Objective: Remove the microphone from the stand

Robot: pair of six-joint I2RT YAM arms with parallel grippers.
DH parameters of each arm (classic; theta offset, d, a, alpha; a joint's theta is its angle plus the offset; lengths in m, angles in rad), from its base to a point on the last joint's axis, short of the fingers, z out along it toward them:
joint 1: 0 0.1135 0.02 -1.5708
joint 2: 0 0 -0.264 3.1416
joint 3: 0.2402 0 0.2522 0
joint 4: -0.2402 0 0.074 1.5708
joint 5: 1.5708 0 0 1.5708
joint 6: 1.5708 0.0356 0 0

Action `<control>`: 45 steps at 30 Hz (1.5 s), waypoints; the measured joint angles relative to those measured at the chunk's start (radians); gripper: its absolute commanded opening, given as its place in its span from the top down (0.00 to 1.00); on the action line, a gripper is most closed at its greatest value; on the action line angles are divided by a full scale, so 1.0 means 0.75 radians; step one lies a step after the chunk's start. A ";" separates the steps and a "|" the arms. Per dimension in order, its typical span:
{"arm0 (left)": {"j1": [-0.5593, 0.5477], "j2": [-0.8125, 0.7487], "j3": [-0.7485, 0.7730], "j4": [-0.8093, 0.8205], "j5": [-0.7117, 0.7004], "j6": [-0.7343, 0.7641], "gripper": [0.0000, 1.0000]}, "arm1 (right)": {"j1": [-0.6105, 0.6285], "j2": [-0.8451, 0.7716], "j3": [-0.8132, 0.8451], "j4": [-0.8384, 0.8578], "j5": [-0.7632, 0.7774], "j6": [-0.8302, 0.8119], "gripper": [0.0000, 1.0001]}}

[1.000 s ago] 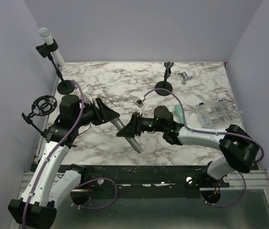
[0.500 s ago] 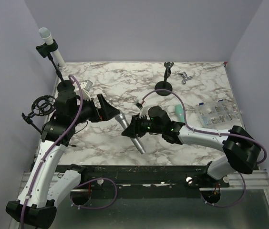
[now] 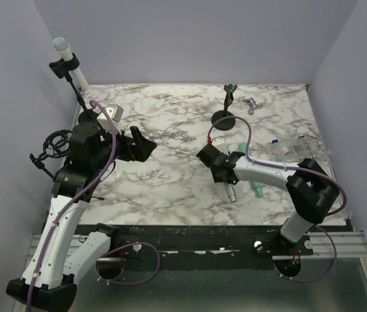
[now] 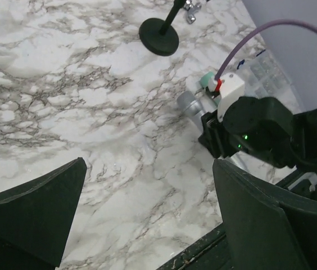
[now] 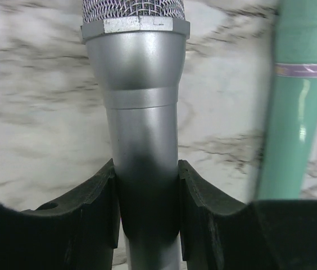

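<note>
My right gripper (image 3: 225, 177) is shut on the body of a silver microphone (image 3: 233, 191), whose head points toward the table's back edge. In the right wrist view both pads press its barrel (image 5: 141, 129) below the mesh head. My left gripper (image 3: 142, 143) hangs open over the left middle of the table, with only bare marble between its fingers (image 4: 35, 216). An empty black stand (image 3: 225, 116) with a round base is at the back centre. A white microphone (image 3: 64, 51) sits clipped in a second stand (image 3: 88, 117) at the back left corner.
A green microphone (image 5: 296, 112) lies on the marble just right of the silver one, partly under my right arm (image 3: 258, 190). A shock-mount stand (image 3: 56, 143) is at the left edge. A clear parts box (image 3: 294, 155) and a small metal piece (image 3: 254, 104) lie at the right.
My left gripper opened, let go of the silver microphone and drew back to the left. My right arm swung the microphone to the right, beside the green one.
</note>
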 measured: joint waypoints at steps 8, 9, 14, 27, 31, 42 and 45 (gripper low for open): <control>-0.056 -0.092 -0.237 0.067 -0.037 0.071 0.01 | -0.194 0.089 0.003 -0.156 0.210 -0.056 0.92; -0.064 -0.099 -0.240 0.077 -0.039 0.077 0.01 | -0.209 0.093 0.006 -0.155 0.220 -0.067 0.91; -0.100 -0.156 -0.266 0.116 -0.050 0.103 0.01 | -0.228 0.136 0.028 -0.138 0.245 -0.101 0.79; -0.152 -0.175 -0.277 0.137 -0.101 0.138 0.01 | -0.228 0.197 0.062 -0.068 0.287 -0.147 0.38; -0.158 -0.171 -0.279 0.137 -0.106 0.140 0.01 | -0.228 0.197 0.062 -0.052 0.327 -0.154 0.29; -0.180 -0.153 -0.285 0.138 -0.124 0.153 0.01 | -0.232 0.184 0.065 -0.038 0.357 -0.161 0.15; -0.186 -0.153 -0.293 0.147 -0.126 0.160 0.01 | -0.233 0.169 0.066 -0.039 0.342 -0.160 0.09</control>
